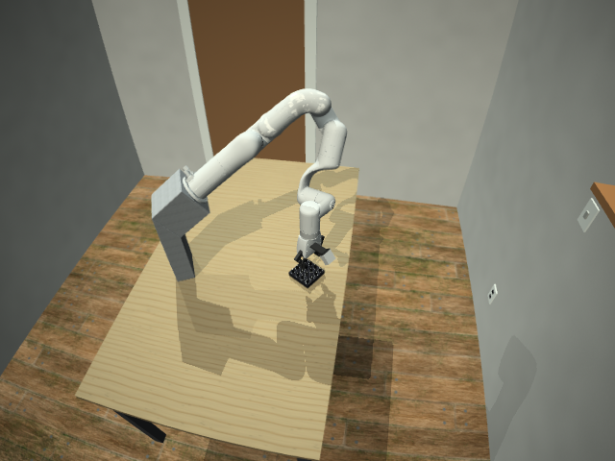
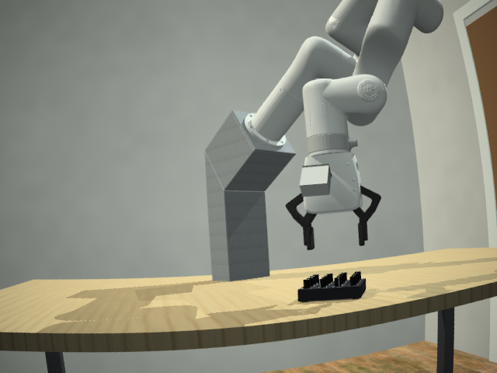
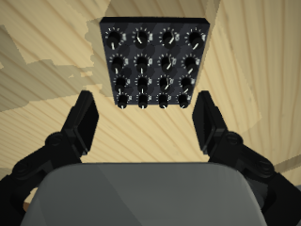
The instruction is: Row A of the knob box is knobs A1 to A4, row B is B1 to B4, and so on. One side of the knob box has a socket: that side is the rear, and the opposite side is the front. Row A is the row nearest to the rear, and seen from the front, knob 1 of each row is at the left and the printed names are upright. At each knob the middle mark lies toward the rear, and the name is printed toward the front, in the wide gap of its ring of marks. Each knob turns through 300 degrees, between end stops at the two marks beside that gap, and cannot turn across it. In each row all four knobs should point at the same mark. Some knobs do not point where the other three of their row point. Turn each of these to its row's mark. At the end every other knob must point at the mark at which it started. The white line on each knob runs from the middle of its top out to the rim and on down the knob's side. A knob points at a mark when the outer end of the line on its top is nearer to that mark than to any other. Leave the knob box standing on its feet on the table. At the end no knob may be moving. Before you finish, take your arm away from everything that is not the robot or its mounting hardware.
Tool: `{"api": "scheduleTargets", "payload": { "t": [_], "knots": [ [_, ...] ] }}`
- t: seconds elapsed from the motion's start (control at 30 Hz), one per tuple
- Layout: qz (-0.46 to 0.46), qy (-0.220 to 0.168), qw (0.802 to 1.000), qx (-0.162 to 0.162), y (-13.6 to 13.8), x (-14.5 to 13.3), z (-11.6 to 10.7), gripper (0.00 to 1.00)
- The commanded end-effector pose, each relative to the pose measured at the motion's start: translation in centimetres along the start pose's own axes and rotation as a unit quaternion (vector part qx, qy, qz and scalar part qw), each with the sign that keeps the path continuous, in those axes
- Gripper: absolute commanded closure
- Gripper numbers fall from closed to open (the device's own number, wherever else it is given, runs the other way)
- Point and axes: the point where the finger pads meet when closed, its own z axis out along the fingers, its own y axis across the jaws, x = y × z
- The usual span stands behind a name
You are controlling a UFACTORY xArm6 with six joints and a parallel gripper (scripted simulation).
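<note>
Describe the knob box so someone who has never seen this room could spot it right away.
Start at the long light wooden table with the white arm on a grey pedestal. Directly under the open, empty claw sits the knob box. It is a small, flat black square bearing four rows of four knobs, the only loose object visible on the table.

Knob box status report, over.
End effector open, empty, above the knob box. Box on the table, untouched. Nothing in between.

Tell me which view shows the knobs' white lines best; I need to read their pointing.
The wrist view: it looks down on the knob box, each white line visible. The top view shows the box tiny; the exterior view only side-on, below the open tool.
</note>
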Motion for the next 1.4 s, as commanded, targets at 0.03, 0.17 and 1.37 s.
{"api": "scheduleTargets", "payload": {
  "t": [0.03,0.17,1.37],
  "knots": [
    [0.000,0.001,1.000,0.000,0.0,0.1,0.0,0.00],
    [0.000,0.001,1.000,0.000,0.0,0.1,0.0,0.00],
    [0.000,0.001,1.000,0.000,0.0,-3.2,0.0,0.00]
  ]
}}
